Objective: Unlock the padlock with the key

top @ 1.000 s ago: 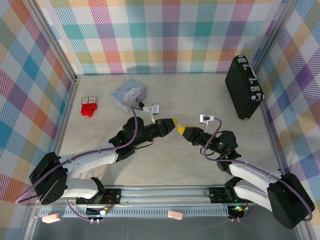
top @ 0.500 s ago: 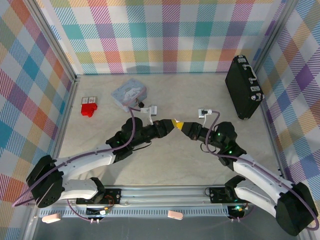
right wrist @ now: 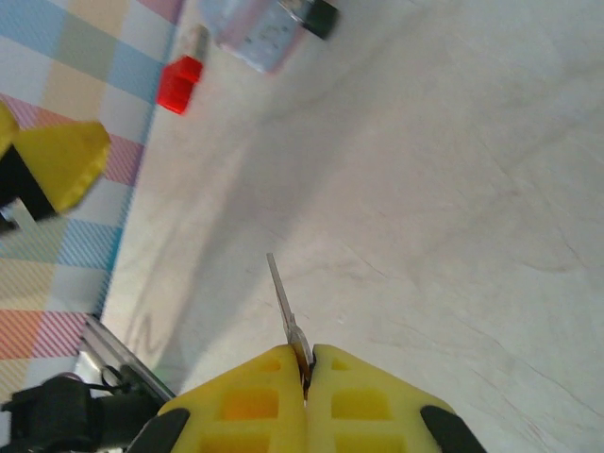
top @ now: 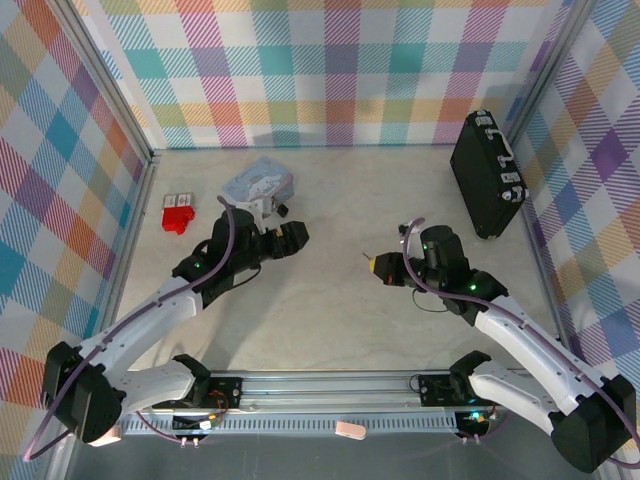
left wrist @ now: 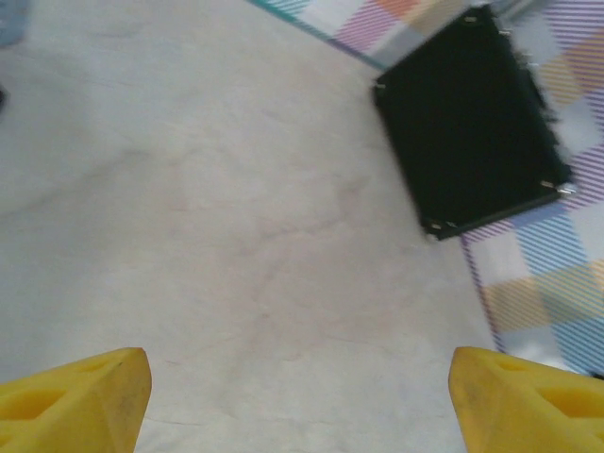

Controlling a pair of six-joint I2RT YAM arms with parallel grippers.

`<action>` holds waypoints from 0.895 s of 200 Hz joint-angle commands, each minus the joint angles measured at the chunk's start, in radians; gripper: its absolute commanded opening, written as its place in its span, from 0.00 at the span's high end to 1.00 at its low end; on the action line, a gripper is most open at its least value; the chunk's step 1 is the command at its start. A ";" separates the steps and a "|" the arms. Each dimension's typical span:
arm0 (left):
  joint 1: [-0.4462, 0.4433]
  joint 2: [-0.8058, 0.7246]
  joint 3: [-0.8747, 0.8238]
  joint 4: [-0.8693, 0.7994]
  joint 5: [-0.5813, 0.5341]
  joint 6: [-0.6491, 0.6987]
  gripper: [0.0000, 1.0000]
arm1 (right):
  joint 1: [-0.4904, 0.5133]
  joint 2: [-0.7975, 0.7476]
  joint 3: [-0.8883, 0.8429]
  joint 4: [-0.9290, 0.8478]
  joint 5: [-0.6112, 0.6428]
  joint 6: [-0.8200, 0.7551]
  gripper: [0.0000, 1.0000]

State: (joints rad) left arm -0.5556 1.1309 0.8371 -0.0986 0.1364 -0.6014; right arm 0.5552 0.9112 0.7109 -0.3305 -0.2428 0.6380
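Right gripper (right wrist: 307, 363) clamped on the key (right wrist: 286, 307) above the desk (top: 330, 320); left gripper (left wrist: 299, 368) spread wide, holding nothing; padlock (right wrist: 314, 11) lies far left, just beside the tin (top: 258, 185).

I see a pale beige surface (top: 370, 190), faintly veined, matte. Lighting is even, soft shadows only. Pastel plaid walls box it in on three sides: far wall (top: 330, 70), left wall (top: 50, 190), right wall (top: 600, 200). Aluminium post (top: 108, 85) at the far-left corner. Slotted aluminium rail (top: 330, 383) along the near edge.
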 commanded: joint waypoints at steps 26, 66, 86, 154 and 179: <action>0.095 0.251 -0.085 0.453 0.010 -0.026 0.22 | -0.003 0.027 0.029 -0.070 0.016 -0.018 1.00; 0.155 0.586 -0.101 0.874 -0.082 -0.128 0.23 | -0.001 0.016 -0.003 -0.038 0.028 0.024 1.00; 0.197 0.732 -0.040 0.939 -0.062 -0.185 0.26 | 0.000 -0.001 -0.022 -0.024 0.034 0.045 1.00; 0.210 0.903 0.099 0.876 -0.146 -0.188 0.32 | 0.000 -0.049 -0.067 -0.007 0.050 0.085 1.00; 0.216 0.926 0.135 0.825 -0.200 -0.194 0.34 | 0.000 -0.062 -0.065 -0.014 0.057 0.096 1.00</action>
State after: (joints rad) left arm -0.3550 2.0212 0.9283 0.7612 0.0097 -0.7856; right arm 0.5552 0.8726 0.6525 -0.3595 -0.1974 0.7109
